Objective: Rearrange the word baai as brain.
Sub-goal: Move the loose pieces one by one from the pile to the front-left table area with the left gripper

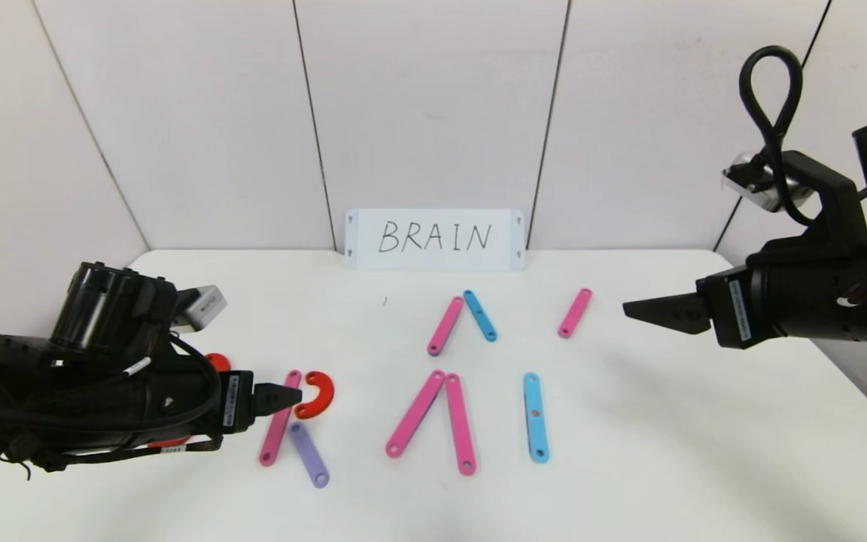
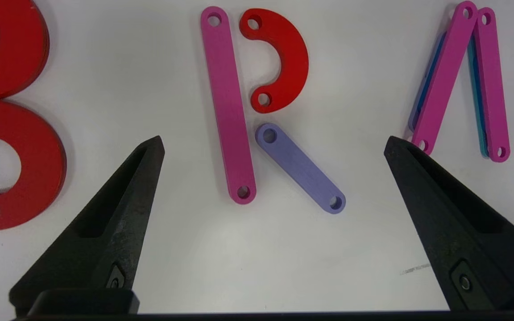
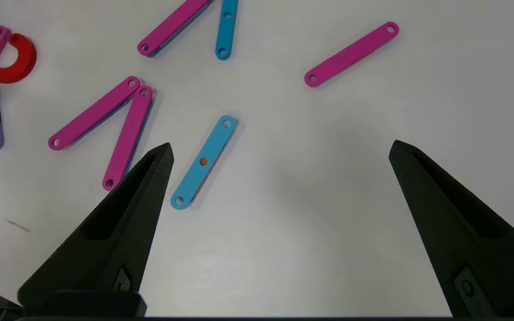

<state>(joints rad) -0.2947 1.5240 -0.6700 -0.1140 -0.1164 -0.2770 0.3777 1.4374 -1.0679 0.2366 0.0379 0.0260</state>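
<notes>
The word lies flat on the white table (image 1: 629, 452). An R is made of a pink strip (image 1: 280, 418), a red curve (image 1: 317, 394) and a purple strip (image 1: 308, 454). To its right, two pink strips (image 1: 415, 414) form a peak, then comes a blue strip (image 1: 535, 416). Two red curves (image 2: 38, 151) lie left of the R, mostly hidden by my left arm in the head view. My left gripper (image 1: 283, 397) is open and empty above the R (image 2: 275, 141). My right gripper (image 1: 629, 309) is open and empty, raised at the right (image 3: 281, 145).
Farther back lie a pink strip (image 1: 445, 325) touching a blue strip (image 1: 480, 315), and a lone pink strip (image 1: 575, 312). A white card with handwritten BRAIN (image 1: 435, 239) stands against the back wall. White wall panels close the table's back and sides.
</notes>
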